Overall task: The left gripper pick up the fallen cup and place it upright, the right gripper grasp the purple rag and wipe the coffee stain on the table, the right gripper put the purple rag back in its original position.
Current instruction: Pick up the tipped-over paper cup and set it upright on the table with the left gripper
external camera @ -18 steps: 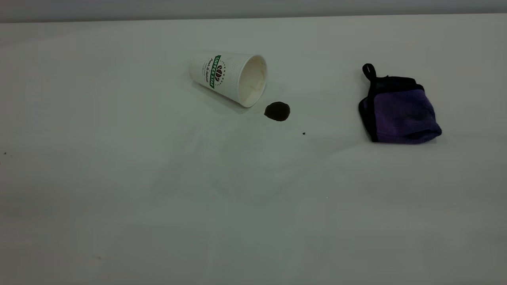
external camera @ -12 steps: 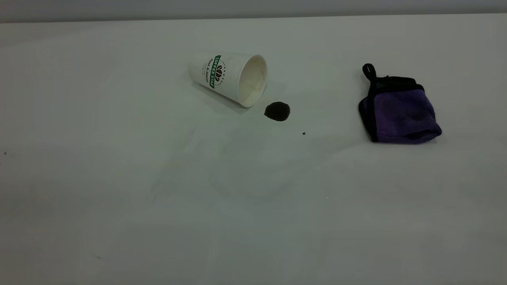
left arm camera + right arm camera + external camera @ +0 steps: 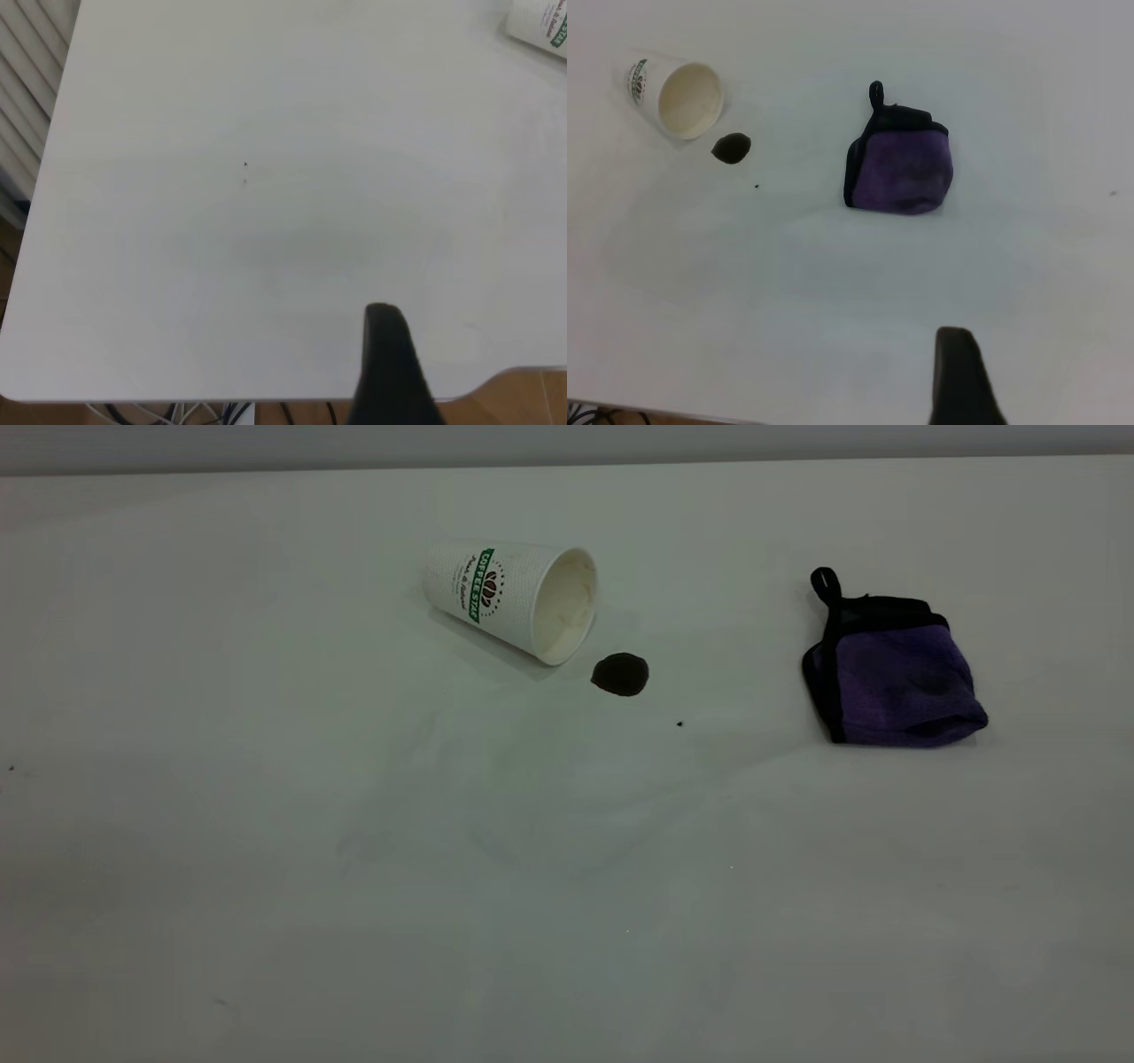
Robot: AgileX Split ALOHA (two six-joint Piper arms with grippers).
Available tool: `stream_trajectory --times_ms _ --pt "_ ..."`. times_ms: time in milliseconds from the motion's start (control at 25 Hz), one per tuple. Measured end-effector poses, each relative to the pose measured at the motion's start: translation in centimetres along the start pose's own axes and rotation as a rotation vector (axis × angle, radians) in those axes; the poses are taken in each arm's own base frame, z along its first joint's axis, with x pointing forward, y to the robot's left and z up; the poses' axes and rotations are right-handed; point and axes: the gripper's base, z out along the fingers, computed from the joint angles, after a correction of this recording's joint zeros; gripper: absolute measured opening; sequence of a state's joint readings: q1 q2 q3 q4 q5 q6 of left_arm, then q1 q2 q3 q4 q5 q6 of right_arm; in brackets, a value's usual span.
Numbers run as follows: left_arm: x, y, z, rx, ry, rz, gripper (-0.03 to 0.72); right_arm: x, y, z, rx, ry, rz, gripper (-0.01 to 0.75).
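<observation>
The white ribbed cup (image 3: pixel 509 598) lies on its side on the white table (image 3: pixel 354 824), its cream inside facing the coffee stain (image 3: pixel 620 674), a small dark brown blot just off the rim. The folded purple rag (image 3: pixel 895 677) with black edging lies apart at the right. Neither gripper shows in the exterior view. In the left wrist view only a dark tip of the left gripper (image 3: pixel 383 323) shows above bare table, with a corner of the cup (image 3: pixel 540 22) far off. In the right wrist view the right gripper's dark tip (image 3: pixel 954 341) hangs well short of the rag (image 3: pixel 902 168), stain (image 3: pixel 732 148) and cup (image 3: pixel 673 93).
A tiny dark speck (image 3: pixel 679 724) lies between stain and rag. The left wrist view shows the table's near edge (image 3: pixel 266 398) with cables and wooden floor below, and a white slatted surface (image 3: pixel 27 88) beside the table's side edge.
</observation>
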State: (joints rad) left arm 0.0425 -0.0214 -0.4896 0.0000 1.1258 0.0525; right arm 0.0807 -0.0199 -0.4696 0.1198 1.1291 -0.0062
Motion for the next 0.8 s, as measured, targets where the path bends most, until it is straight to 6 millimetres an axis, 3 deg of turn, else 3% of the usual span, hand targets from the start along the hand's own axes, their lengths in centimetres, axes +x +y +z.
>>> stream_trajectory --times_ms 680,800 --pt "-0.03 0.00 -0.02 0.000 0.000 -0.002 0.542 0.00 0.00 0.00 0.000 0.000 0.000 0.510" --pt "-0.99 0.06 -0.06 0.001 0.019 0.001 0.562 0.00 0.00 0.00 0.000 0.000 0.000 0.510"
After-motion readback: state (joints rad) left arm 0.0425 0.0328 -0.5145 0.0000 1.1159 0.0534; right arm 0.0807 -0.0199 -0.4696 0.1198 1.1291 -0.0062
